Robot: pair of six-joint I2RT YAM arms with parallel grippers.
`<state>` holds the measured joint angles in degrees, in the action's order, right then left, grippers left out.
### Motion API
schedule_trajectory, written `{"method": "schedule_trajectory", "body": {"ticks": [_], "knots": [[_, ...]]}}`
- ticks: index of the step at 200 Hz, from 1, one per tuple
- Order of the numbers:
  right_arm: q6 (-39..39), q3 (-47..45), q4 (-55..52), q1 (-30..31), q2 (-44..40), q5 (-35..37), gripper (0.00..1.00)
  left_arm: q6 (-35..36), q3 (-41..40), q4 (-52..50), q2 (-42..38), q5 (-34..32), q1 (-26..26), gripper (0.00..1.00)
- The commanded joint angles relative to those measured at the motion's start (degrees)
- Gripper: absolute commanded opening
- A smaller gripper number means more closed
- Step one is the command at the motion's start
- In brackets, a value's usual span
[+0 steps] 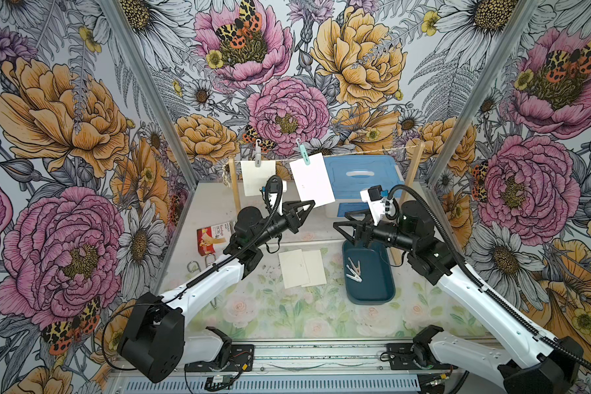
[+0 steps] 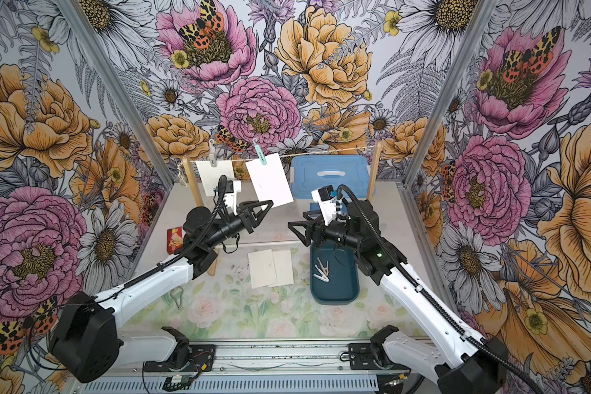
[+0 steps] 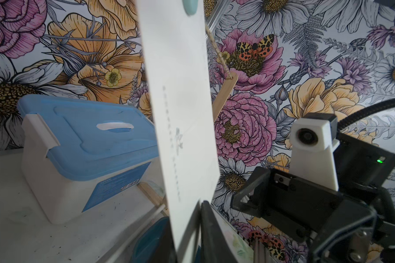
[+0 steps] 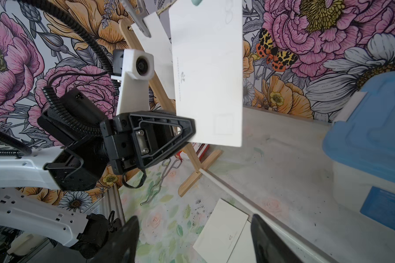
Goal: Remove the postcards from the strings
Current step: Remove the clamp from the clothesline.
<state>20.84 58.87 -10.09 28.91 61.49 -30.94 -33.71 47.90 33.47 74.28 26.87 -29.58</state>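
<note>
2 loose cards (image 1: 301, 268) flat on table (image 1: 253, 307), overlapping; tray (image 1: 372, 293) just beside them w/ clothespins (image 1: 354, 269) inside; R gripper (image 1: 340, 219) above tray's far end, jaws apart, empty; L gripper (image 1: 310, 204) pinched shut on lower corner of tilted card (image 1: 313, 180); that card hangs askew from string (image 1: 362, 152) by teal pin (image 1: 303, 154); hung card (image 1: 257, 177) near it on L arm's side, under grey pin (image 1: 258, 152); blue-lidded box (image 1: 359, 170) behind string.
</note>
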Motion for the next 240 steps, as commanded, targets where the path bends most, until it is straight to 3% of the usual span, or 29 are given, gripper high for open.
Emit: {"method": "schedule_trajectory", "body": {"ticks": [1,20,77,145,180,240], "knots": [[-1.91,4.38,0.78,0.32,1.42,-0.69,0.75,-1.77,-0.84,2.51,0.29,1.41,1.46,0.11],[-2.88,8.34,0.23,0.31,3.66,-1.64,0.75,-2.10,0.35,0.12,0.57,1.90,2.61,0.00],[-6.11,24.88,-2.21,-0.82,13.52,-4.58,0.77,-1.72,3.57,-5.51,2.18,5.94,4.82,0.00],[-5.63,46.94,-7.18,-5.30,28.88,-15.45,0.78,3.91,10.27,-18.87,2.75,13.27,7.83,0.00],[-5.37,52.89,-8.20,-7.07,33.98,-16.43,0.78,9.10,15.07,-28.46,3.57,14.17,7.83,0.00],[-3.40,61.71,-8.46,-7.71,41.05,-17.53,0.78,11.32,16.19,-31.41,5.43,14.46,7.89,0.00]]}}
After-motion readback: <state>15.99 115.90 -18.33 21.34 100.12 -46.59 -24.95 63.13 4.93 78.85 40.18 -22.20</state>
